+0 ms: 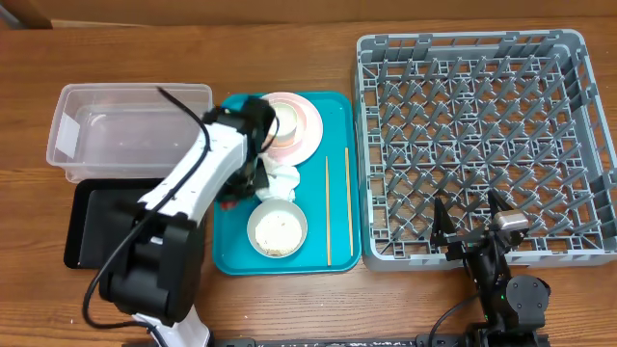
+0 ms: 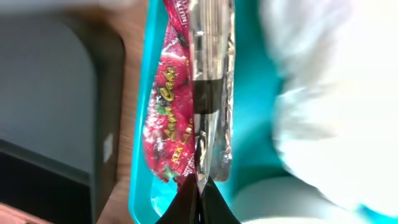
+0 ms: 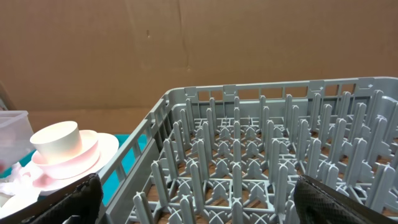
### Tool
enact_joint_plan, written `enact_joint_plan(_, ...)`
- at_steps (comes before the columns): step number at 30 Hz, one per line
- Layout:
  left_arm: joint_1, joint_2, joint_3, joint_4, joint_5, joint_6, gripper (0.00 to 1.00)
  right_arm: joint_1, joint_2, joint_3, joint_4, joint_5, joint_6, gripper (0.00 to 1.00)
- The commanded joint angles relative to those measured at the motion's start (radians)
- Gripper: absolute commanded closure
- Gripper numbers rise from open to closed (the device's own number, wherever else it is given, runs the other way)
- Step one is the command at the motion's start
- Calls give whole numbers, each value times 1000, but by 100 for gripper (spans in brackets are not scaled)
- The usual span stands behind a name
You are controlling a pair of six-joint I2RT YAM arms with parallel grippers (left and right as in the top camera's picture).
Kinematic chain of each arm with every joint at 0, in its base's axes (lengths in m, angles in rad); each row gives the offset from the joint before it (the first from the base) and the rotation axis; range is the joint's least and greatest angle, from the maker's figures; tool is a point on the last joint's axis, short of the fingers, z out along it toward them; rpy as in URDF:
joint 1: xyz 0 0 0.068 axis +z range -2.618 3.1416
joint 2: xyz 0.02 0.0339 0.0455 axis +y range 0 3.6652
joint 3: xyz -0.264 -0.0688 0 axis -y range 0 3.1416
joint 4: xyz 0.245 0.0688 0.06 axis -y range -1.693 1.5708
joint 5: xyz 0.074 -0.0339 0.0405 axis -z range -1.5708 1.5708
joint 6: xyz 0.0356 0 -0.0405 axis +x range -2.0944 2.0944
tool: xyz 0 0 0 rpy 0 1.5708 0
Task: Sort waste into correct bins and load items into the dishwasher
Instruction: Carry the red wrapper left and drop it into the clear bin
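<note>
Left side: the left gripper (image 2: 198, 188) has its fingers pressed together, pinching the red snack wrapper (image 2: 169, 118). The wrapper hangs above the teal tray (image 1: 337, 120), near its left rim. The black tray (image 1: 87, 217) is just left of that rim, with a narrow strip of table (image 1: 318, 299) between them. The clear tub (image 1: 135, 125) is at the black tray's far side.

The tissue (image 1: 282, 178) crowds the wrapper's right. The white bowl (image 1: 278, 229) with scraps sits nearer; the pink dishes (image 1: 307, 135) and cream cup (image 1: 286, 118) are farther. The chopsticks (image 1: 328, 207) run along the tray's right side.

Right side: the right gripper (image 1: 469, 220) is spread wide over the near edge of the dish rack (image 1: 482, 125). A thin gap separates the rack and the teal tray.
</note>
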State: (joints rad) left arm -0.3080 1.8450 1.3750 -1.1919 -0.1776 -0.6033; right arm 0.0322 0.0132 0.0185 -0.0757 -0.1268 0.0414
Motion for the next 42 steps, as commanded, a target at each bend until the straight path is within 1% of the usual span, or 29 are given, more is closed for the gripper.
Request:
enact_joint_plan(1,-5,-119,169,-26,-21,6,96,-6,-5,-11,6,-2,3,0)
enact_joint_plan(6,4,-198,328,-35,-76,13,96,-6,-5,-11,5,-2,3,0)
enact_joint_plan(9,34,-227,361,-26,-140,11,96,-6,-5,-11,5,-2,3,0)
enact_joint_plan(11,86,-233,361,-23,-181,-22,96,-6,-5,-11,5,-2,3,0)
enact_joint_plan(12,136,-223,361,-25,-170,-22,96,-6,-5,-11,6,-2,3,0)
enact_joint_plan(18,300,-143,361,-21,-146,-21,96,-6,-5,-11,5,-2,3,0)
enact_joint_plan(23,390,-64,361,-14,-142,-19,96,-6,-5,-11,5,-2,3,0)
enact_joint_plan(27,447,10,361,12,-143,6,96,-6,-5,-11,6,-2,3,0)
enact_joint_plan(33,500,72,361,27,-132,11,96,-6,-5,-11,5,-2,3,0)
enact_joint_plan(36,512,83,361,55,-129,49,96,-6,-5,-11,6,-2,3,0)
enact_joint_plan(42,511,123,361,128,-137,67,92,-6,-5,-11,5,-2,3,0)
